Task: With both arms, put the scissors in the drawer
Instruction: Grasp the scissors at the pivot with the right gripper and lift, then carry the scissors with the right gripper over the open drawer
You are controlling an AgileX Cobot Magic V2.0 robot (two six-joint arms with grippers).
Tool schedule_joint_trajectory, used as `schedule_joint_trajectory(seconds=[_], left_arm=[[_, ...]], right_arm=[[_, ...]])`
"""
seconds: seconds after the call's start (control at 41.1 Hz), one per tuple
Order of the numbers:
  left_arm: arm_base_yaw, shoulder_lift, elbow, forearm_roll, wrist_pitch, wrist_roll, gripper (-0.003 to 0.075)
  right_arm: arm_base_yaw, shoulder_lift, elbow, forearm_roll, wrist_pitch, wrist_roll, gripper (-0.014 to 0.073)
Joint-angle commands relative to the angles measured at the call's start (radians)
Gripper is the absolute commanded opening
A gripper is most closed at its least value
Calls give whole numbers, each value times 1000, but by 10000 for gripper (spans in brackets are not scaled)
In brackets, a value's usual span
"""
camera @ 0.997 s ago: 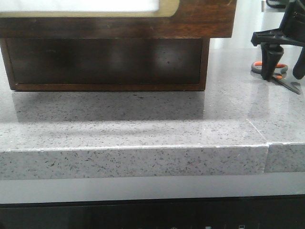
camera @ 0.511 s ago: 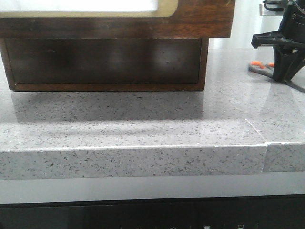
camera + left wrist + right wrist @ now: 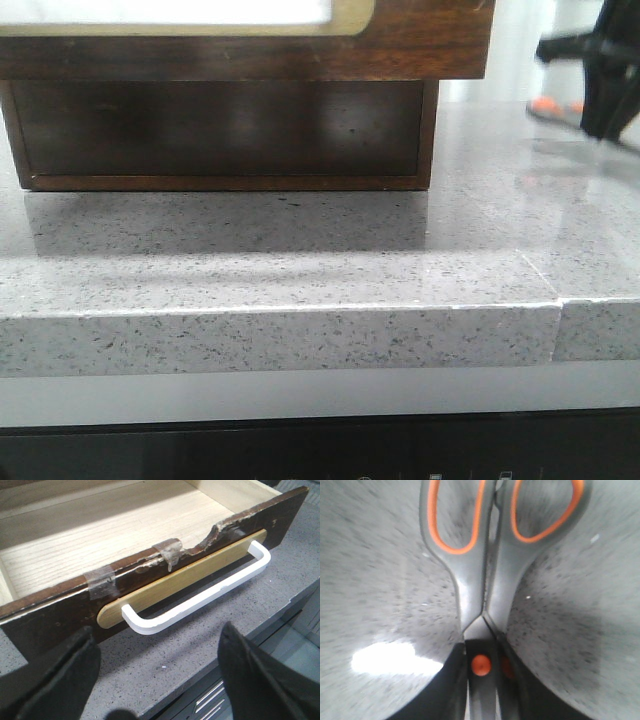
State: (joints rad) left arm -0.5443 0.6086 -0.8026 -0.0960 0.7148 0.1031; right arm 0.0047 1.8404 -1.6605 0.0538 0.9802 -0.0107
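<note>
The scissors (image 3: 512,580) have grey handles and orange-lined loops. My right gripper (image 3: 487,655) is shut on their blades by the orange pivot and holds them above the counter. In the front view the right gripper (image 3: 608,95) is a dark blur at the far right, with the scissors' orange loops (image 3: 548,105) sticking out to its left. The drawer (image 3: 60,615) stands pulled open, its pale wooden inside bare, with a white handle (image 3: 200,597) on its front. Its front overhangs at the top of the front view (image 3: 420,45). My left gripper (image 3: 159,652) is open and empty just before the handle.
The dark cabinet body (image 3: 220,130) sits recessed under the open drawer. The grey speckled counter (image 3: 300,260) has a front edge (image 3: 280,340) close to me and a seam (image 3: 560,300) at the right. Tape (image 3: 170,550) patches the drawer's chipped top rim.
My right gripper came down onto the scissors on the counter, shut on them, and has lifted them up; they now blur with motion. The drawer has not moved.
</note>
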Motion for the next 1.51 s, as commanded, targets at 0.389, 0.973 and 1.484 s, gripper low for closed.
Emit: schedule_joint_trajectory(seconds=[0.389,0.973,1.484], left_arm=[[-8,0,-31,-15,-84,-11,493],[-8,0,-31,-15,-84,-11,493],[-8,0,-31,-15,-84,-11,493]], right_arm=[[0,-411,-27,16,-51,-70,36],[29,-611,-27,761,63,-876,36],[453,-496,-27,640,-60,-1035,38]])
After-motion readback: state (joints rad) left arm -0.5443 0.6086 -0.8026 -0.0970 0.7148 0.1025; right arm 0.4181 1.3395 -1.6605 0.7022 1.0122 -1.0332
